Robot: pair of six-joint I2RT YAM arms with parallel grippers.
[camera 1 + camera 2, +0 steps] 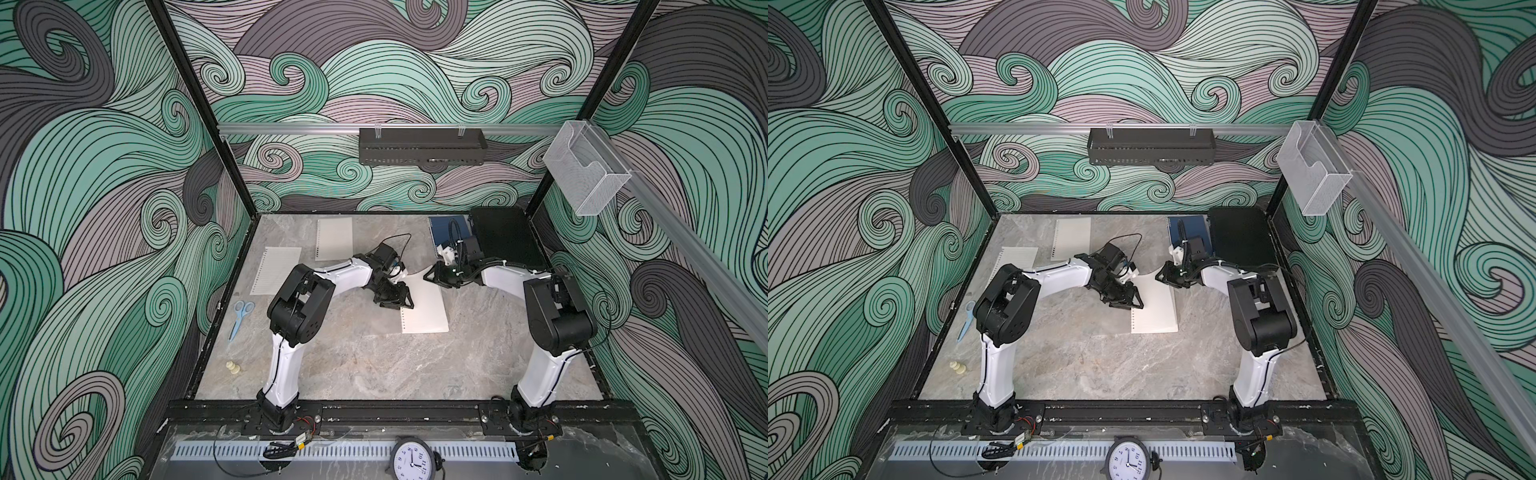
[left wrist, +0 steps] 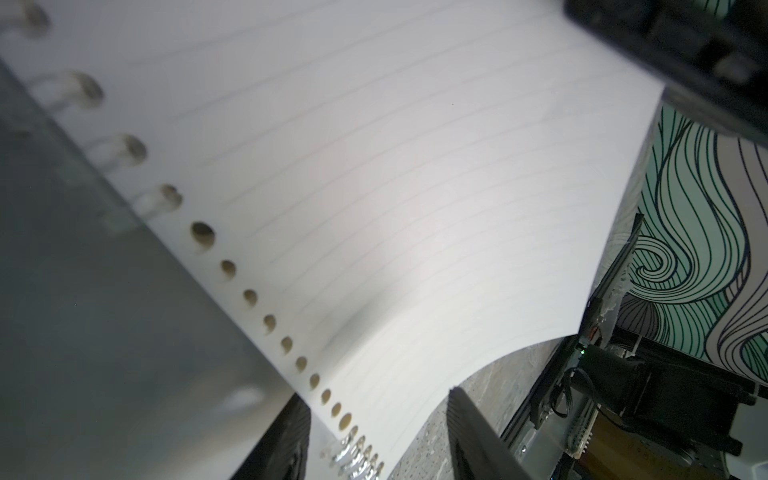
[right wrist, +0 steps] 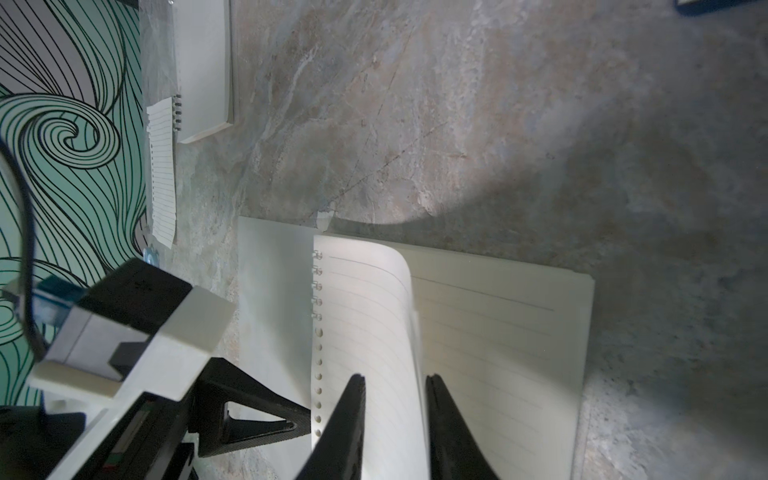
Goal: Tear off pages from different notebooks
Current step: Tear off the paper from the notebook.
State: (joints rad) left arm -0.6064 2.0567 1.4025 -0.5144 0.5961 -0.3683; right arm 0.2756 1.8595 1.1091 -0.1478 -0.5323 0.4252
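Lined page (image 3: pixel 365 316) curls up off the open notebook (image 3: pixel 498 332) in the middle of the table (image 1: pixel 374 365); its free edge stands between the parted fingers of the right gripper (image 3: pixel 395 379); left gripper (image 1: pixel 397 299), jaws apart, sits at the bound edge.

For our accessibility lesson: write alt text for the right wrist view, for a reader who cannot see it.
The right claw, jaws apart, straddles the curled-up edge of a lined page lifted from an open spiral notebook on a grey marble table. Farther off lie a second notebook and a loose lined page, near the patterned wall.
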